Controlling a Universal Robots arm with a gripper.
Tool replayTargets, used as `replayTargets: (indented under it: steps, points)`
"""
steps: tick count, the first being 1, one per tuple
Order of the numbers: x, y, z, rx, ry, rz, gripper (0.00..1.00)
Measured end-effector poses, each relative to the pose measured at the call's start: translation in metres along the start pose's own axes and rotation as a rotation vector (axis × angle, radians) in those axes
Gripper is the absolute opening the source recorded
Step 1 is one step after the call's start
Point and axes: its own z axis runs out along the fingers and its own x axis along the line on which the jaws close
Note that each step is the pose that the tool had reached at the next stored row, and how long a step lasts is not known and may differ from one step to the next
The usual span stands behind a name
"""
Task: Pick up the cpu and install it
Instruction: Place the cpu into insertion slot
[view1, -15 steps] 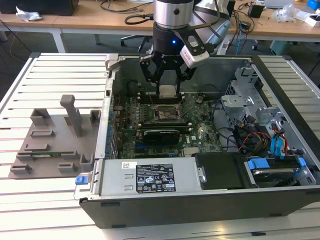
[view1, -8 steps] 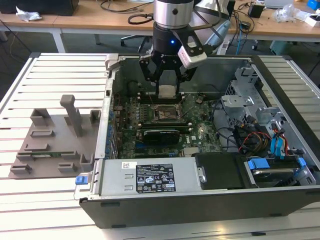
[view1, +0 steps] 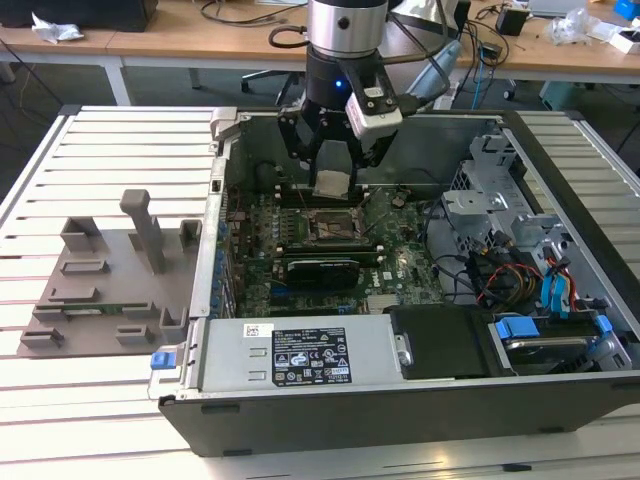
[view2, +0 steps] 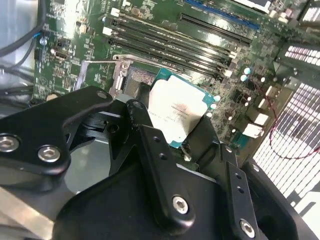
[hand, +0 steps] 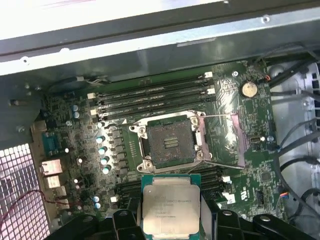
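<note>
Fingers (view2: 135, 115) of the gripper (view1: 335, 175) close on two opposite edges of the cpu (view1: 332, 185), so the claw is narrow and holding the chip. In the exterior view the arm hangs over the open case (view1: 400, 410), and the cpu sits between the fingertips, its pale metal top tilted toward the camera. Just below it on the board (view1: 300, 280) lies the socket (view1: 335, 225). The cpu seems to hang clear of the socket, though the angle makes the gap hard to judge.

In the first wrist view the cpu (hand: 171, 209) shows its silvery top and thin green rim, gripped at both sides, and the socket (hand: 170, 145) near it is uncovered, its dark contact field bare inside the metal frame. Memory slots (hand: 155, 95) run along the far side of the socket, and a coin cell (hand: 247, 89) sits near the board's corner.

In the second wrist view the cpu (view2: 175, 112) is tilted between the black fingers, with the memory slots (view2: 170, 45) beyond it.

On the exterior view's left, the grey holder (view1: 110, 280) with upright posts rests on the slatted table (view1: 100, 150), well apart from the gripper. The power supply (view1: 300, 355) fills the case's near edge, and a drive cage (view1: 500, 200) stands on the exterior view's right.
</note>
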Motion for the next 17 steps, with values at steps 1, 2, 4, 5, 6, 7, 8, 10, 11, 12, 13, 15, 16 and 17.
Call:
replayTargets:
  steps: [1,2,4,5,6,7,8,10,11,12,13,15,16,17]
  points:
    - [0.0,0.0,0.0,0.0008,0.0013,0.02,0.55]
    - [0.0,0.0,0.0001,0.0011,0.002,0.031,0.55]
    - [0.0,0.0,0.0002,0.0036,0.0043,0.072,0.55]
    - [0.0,0.0,0.0002,0.0046,0.0049,0.084,0.55]
    - [0.0,0.0,0.0002,0.0052,0.0054,0.092,0.55]
    - [0.0,0.0,0.0002,0.0065,0.0066,0.112,0.55]
    - [0.0,0.0,0.0002,0.007,0.0072,0.123,0.55]
    - [0.0,0.0,0.0002,0.0084,0.009,0.152,0.55]
    - [0.0,0.0,0.0002,0.009,0.0097,0.163,0.55]
    - [0.0,0.0,0.0002,0.0097,0.0103,0.174,0.55]
    - [0.0,0.0,0.0002,0.0103,0.0109,0.185,0.55]
    - [0.0,0.0,0.0003,0.0121,0.0124,0.211,0.55]
    - [0.0,0.0,0.0003,0.0132,0.0135,0.228,0.55]
    - [0.0,0.0,0.0003,0.0143,0.0143,0.244,0.55]
